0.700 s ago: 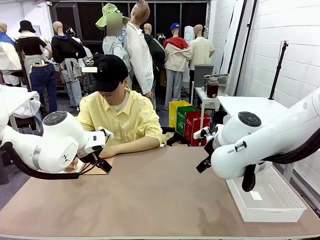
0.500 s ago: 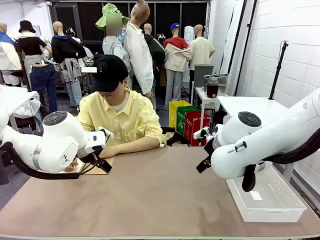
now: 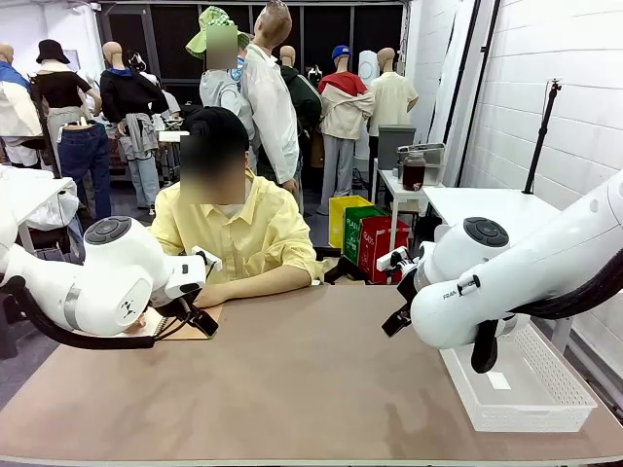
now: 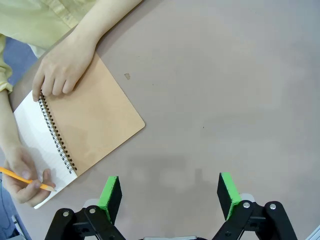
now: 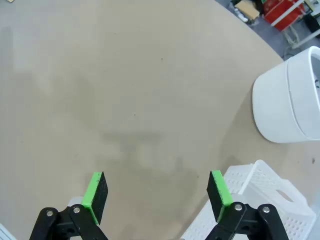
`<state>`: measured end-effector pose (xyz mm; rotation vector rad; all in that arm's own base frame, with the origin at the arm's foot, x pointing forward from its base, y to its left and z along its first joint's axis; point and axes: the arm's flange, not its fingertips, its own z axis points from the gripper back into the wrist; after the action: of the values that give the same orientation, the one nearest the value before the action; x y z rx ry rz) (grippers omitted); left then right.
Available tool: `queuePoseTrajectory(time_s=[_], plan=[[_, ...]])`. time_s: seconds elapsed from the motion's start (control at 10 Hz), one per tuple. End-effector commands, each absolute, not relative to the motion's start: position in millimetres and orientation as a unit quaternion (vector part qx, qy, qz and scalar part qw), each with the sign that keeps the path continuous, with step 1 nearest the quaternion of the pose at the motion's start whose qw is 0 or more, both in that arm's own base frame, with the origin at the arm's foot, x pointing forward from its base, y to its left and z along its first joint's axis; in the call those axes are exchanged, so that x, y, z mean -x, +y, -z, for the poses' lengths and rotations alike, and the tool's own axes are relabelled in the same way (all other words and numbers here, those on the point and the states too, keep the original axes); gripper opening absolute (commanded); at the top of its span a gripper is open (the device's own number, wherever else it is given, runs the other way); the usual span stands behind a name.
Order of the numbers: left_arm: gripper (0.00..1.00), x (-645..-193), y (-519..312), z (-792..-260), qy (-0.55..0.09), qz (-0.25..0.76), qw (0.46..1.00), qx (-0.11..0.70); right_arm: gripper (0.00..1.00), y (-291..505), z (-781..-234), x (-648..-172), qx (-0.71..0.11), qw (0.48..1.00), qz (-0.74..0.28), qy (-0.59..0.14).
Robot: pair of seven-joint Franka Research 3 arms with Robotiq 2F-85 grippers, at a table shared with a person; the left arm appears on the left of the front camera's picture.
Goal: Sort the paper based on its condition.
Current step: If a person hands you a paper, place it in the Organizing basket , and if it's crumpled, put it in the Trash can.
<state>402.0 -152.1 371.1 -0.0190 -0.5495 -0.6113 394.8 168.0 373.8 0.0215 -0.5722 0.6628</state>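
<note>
**Both arms held as before, fingers spread over bare table**

Nothing has shifted since the earlier front frames. Both white arms hold the same pose, and the person sits the same way, bent over the notebook.

At the left, the left gripper (image 4: 168, 187) hangs above the table (image 4: 225, 90). Its green-padded fingers (image 4: 110, 196) stand wide apart, with nothing but smooth, matte, grey-brown tabletop between them.

Up and to the left of those fingers, well apart from them, lies the spiral-bound notebook (image 4: 92, 122). Its flat brown card cover is folded open on a dark wire coil. The white page (image 4: 37, 135), thin and plain, lies along the far side of that coil, farther from the fingers than the cover.

One hand (image 4: 60, 67) of the person rests on the top of the coil. The other hand (image 4: 17, 192) lies on the page and holds an orange pencil (image 4: 20, 176).

At the right, the right gripper (image 5: 156, 187) also has its fingers fully spread over bare table. A white plastic basket (image 5: 260, 195) with a perforated grid floor sits just beside its right finger, at the table's edge.
</note>
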Motion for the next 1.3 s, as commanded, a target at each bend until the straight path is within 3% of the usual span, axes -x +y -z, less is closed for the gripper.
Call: queuePoseTrajectory(time_s=[0.0,0.7,1.2], plan=[[1.00,-403,-151,-371,-0.267,0.295,0.917,0.009,1.00,168,-374,-395,-0.011,0.906,-0.321,-0.277],[1.00,-402,-152,-371,-0.267,0.297,0.917,0.009,1.00,168,-374,-395,-0.010,0.906,-0.321,-0.277],[1.00,-391,-142,-459,-0.244,0.292,0.925,0.008,1.00,145,-401,-377,-0.044,0.896,-0.340,-0.281]])
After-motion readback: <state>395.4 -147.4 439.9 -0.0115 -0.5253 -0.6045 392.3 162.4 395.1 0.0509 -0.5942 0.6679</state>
